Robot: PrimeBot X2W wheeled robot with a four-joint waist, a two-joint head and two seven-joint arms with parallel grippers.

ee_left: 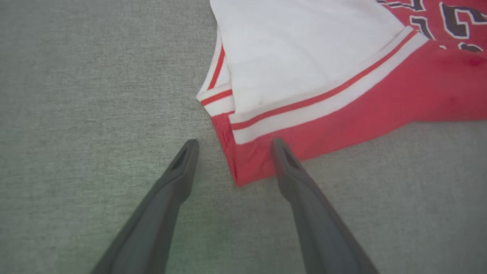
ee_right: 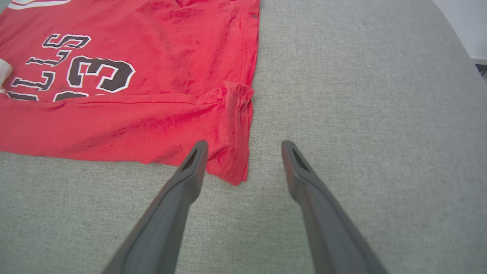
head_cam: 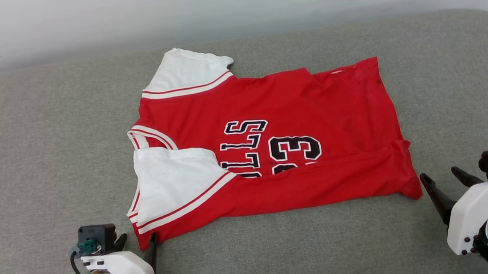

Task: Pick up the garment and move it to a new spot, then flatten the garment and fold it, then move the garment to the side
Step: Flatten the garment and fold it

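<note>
The garment (head_cam: 293,107), a red jersey with white striped sleeves and black lettering, lies on the grey cushion with its near long edge folded over the front, hiding part of the number. My left gripper (head_cam: 139,242) is open at the jersey's near-left corner (ee_left: 243,167), which sits between its fingers. The near sleeve (ee_left: 304,57) lies just beyond. My right gripper (head_cam: 442,180) is open just right of the near-right corner (ee_right: 236,167), its left finger (ee_right: 196,160) over the red hem.
The grey fabric surface (head_cam: 34,147) stretches around the jersey, with a pale wall (head_cam: 90,23) behind it. The cushion's rounded right edge (ee_right: 462,49) drops off at the far right.
</note>
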